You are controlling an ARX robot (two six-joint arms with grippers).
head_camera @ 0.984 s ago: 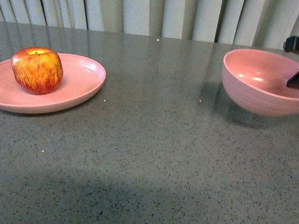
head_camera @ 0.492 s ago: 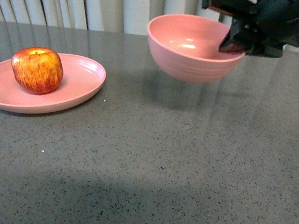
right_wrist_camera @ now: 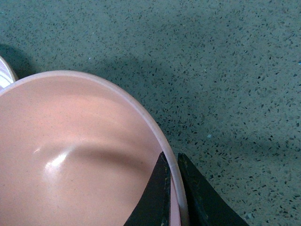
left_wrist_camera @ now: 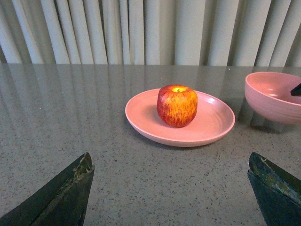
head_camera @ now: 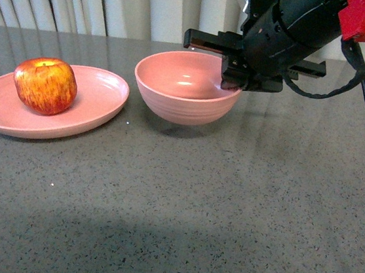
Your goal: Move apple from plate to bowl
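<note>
The bowl (head_camera: 185, 104) has come left and down since a moment ago and is now just beside the plate (head_camera: 101, 97), toward the far edge of the table (head_camera: 228, 201). The right gripper (head_camera: 231, 83) pinches its rim. The apple (head_camera: 45, 85) sits on the plate. The left gripper (left_wrist_camera: 169, 160) is spread wide and holds nothing.

— What does the right gripper (right_wrist_camera: 172, 157) have hold of?
— The rim of the pink bowl (right_wrist_camera: 70, 155). One dark finger sits inside the wall and the other outside, with the rim pinched between them.
— And the bowl's inside?
— Smooth matte pink, with one bright glint of light on it.
— Around it?
— Grey speckled table (right_wrist_camera: 225, 70), shadowed close beside the rim.
</note>
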